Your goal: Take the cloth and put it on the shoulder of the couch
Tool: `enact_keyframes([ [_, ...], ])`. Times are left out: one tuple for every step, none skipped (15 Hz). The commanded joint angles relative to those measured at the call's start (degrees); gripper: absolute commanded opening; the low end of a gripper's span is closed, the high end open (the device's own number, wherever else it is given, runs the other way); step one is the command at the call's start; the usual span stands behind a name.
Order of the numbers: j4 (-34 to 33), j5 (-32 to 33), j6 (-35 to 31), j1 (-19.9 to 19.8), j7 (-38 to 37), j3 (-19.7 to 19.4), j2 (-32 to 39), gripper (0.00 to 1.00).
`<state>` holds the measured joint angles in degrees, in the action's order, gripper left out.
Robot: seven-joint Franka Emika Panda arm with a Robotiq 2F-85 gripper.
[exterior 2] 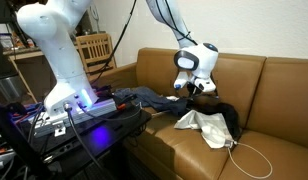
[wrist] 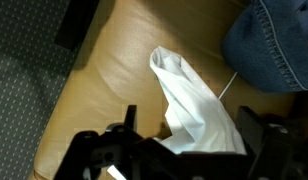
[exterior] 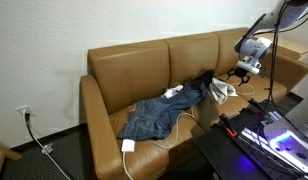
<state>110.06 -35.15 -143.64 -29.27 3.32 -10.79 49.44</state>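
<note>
The gripper [wrist: 184, 150] stands wide. In the wrist view its fingers [wrist: 102, 150] are spread to either side of the near end of the cloth [wrist: 189, 100], and nothing is caught between them. The cloth is a white crumpled strip lying on the leather seat of the couch [wrist: 114, 70], running from the gap between the fingers up toward 12 o'clock. In an exterior view the cloth [exterior 2: 206, 125] lies at 5 o'clock of the gripper [exterior 2: 191, 88], close beneath it; whether a fingertip touches the fabric I cannot tell.

By my reading the task has barely begun. The cloth is not yet gripped or lifted, so the grasp, the lift, the carry and the laying down are all left. The shoulder of the couch [exterior: 91, 108] that shows is the rounded padded arm at the far end, at 9 o'clock of the cloth and well apart from it, with nothing lying on it.

The arm [exterior 2: 166, 18] comes down from 11 o'clock, bends at the wrist and points the gripper steeply down at the seat.

Further out, the denim garment [wrist: 276, 40] lies at 2 o'clock in the wrist view, just beside the cloth, with a thin white cable [wrist: 228, 86] between them. The carpet [wrist: 24, 90] lies at 9 o'clock, beyond the seat's edge.
</note>
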Motion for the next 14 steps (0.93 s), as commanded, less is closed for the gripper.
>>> enact_keyframes([
  [-1.9, -4.0, -8.8, -2.5, 0.9, 4.3, 4.2, 1.00],
  [-2.3, -5.9, -11.6, -2.8, 1.3, 6.4, 5.4, 1.00],
  [-2.3, -7.2, -15.5, -2.5, 1.8, 7.9, 6.5, 1.00],
  [-2.8, -8.1, -18.3, -2.8, 2.3, 9.4, 7.4, 1.00],
  [-3.5, -8.7, -20.9, -3.1, 2.2, 10.8, 8.3, 1.00],
  [-4.2, -8.9, -23.7, -2.4, 0.7, 11.3, 9.6, 1.00],
  [-4.5, -7.9, -25.2, -1.1, -1.2, 10.2, 10.7, 1.00],
  [-4.9, -7.0, -26.7, -0.5, -2.4, 9.7, 11.5, 1.00],
  [-4.6, -6.0, -27.7, 1.5, -5.1, 7.7, 12.0, 1.00],
  [-4.3, -5.0, -28.3, 2.8, -7.0, 6.1, 12.5, 1.00],
  [-4.2, -4.1, -28.9, 3.7, -8.5, 4.7, 12.9, 1.00],
  [-4.3, -3.3, -29.8, 4.8, -10.6, 3.3, 13.6, 1.00],
  [-3.5, -2.7, -28.3, 2.0, -8.9, 6.2, 12.1, 1.00],
  [-3.5, -2.1, -28.7, 2.9, -10.3, 5.0, 12.5, 1.00],
])
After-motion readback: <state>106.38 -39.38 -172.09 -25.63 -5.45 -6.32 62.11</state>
